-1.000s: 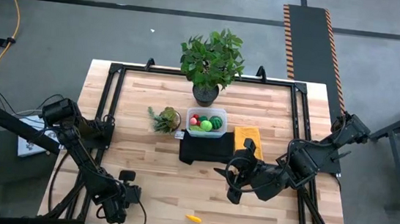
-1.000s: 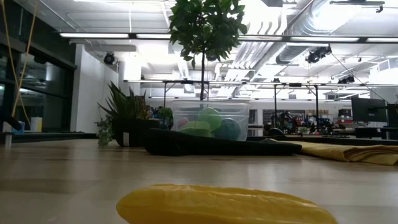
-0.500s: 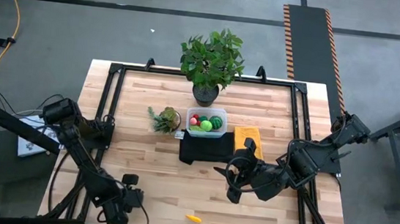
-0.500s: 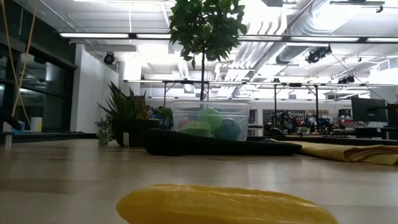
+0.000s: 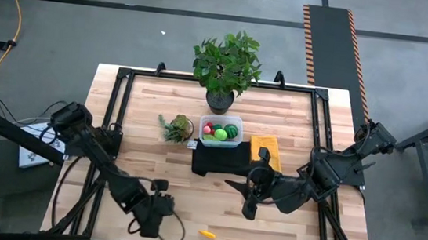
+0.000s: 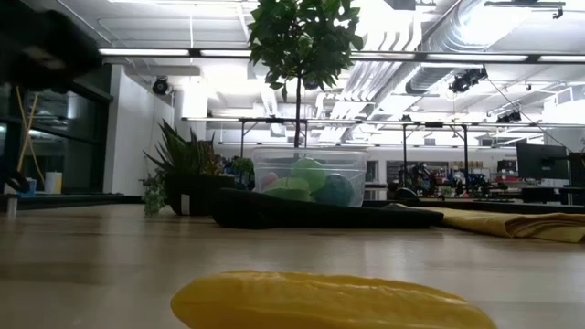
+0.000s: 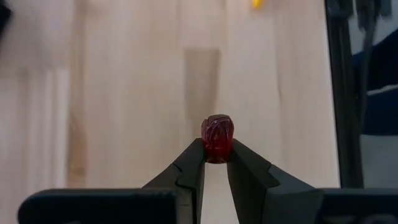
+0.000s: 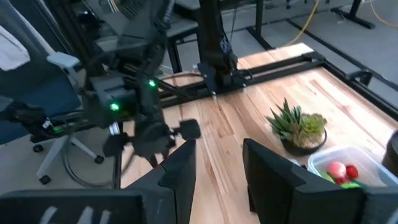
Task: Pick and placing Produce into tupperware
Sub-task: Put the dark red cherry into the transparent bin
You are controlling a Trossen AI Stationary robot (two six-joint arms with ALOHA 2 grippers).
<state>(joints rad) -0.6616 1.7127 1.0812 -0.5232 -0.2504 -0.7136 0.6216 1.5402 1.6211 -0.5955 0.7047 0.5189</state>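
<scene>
nearest the low camera, a yellow piece of produce [image 6: 334, 302] lies alone on the wooden table [image 5: 160, 107] at its front edge, also seen from above [image 5: 207, 234]. just beside it over the front left of the table, the left gripper [image 5: 160, 209] pinches a small dark red berry [image 7: 216, 138] between its fingertips, the berry sitting at the very tips with the table surface below it.

toward the middle right, the right gripper [image 5: 253, 188] hangs above the boards with its two fingers [image 8: 180, 171] apart and nothing between them.

farther back, a black folded cloth [image 5: 218, 161] lies on the table, and the tupperware [image 5: 221, 131] sits at its far edge, holding red, light green and dark green striped produce. a yellow cloth [image 5: 265, 150] lies just to the right of the box, and a small spiky plant in a round pot [image 5: 175, 126] stands to its left. at the far edge stands a big leafy potted plant [image 5: 226, 64].
</scene>
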